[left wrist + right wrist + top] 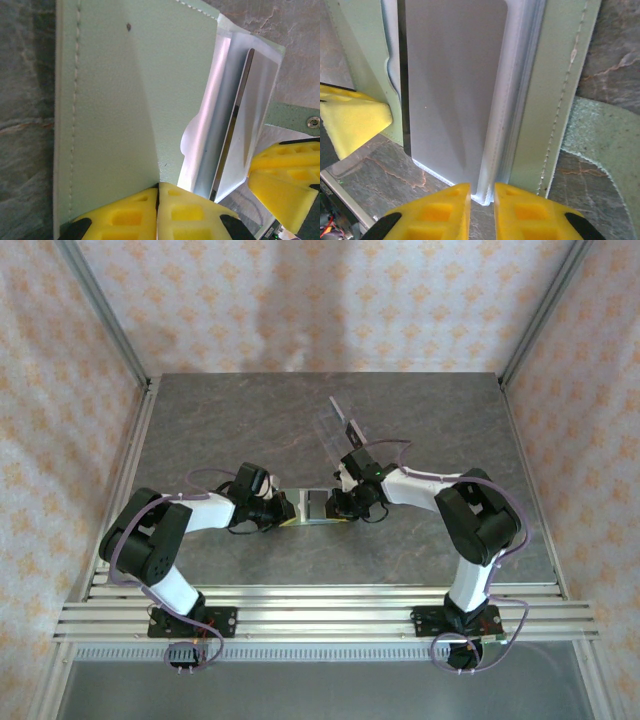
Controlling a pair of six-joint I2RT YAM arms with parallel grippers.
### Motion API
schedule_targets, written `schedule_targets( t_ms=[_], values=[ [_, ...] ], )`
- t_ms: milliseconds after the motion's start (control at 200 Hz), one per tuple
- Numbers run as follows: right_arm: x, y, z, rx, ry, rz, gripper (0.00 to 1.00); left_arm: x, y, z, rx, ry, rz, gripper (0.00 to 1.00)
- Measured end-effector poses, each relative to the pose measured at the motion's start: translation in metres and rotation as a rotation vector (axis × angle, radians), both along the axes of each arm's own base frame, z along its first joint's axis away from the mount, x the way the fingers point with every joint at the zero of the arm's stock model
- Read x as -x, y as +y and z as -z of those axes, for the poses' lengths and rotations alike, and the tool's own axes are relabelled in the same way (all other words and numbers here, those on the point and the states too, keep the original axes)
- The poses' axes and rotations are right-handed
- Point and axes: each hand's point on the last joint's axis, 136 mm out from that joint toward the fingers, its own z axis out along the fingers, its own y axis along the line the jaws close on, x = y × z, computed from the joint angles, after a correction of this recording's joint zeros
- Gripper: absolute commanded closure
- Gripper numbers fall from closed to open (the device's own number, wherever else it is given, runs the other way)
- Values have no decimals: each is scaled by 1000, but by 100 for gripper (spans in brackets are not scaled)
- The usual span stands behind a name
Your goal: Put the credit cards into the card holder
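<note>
The sage-green card holder (pixel 312 505) lies open flat on the table between my two grippers. My left gripper (pixel 158 192) is shut on its green cover (pixel 125 100). A grey-faced credit card (pixel 452 85) with a dark edge (pixel 240 115) sits among the pale inner pockets (pixel 215 100). My right gripper (pixel 481 186) has its jaws narrow, and they pinch the bottom corner of the pale pocket stack (pixel 497 150). In the top view the left gripper (pixel 288 508) and the right gripper (pixel 338 502) face each other across the holder. The holder's snap tab (pixel 605 130) lies flat on the table.
A clear plastic stand (pixel 338 425) is behind the right gripper toward the table's middle back, with a dark card-like strip (pixel 354 430) in it. Metal rails (pixel 320 610) run along the near edge. Patterned walls enclose the grey stone-look table (pixel 220 420).
</note>
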Motion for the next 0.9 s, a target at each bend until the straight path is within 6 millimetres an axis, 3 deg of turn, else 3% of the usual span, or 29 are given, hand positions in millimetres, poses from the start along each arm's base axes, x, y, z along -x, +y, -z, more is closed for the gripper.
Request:
schedule_targets(
  t_ms=[285,571,901],
  values=[
    [-1,1,0,-2,1,-2,93,0,0,0,8,4,1,92],
    [-3,6,1,-19,6,-9,71,-1,-2,0,20,-2,7,92],
    [-5,6,-1,-15,-11,-8,68,-1,-2,0,20,-2,7,92]
  ],
)
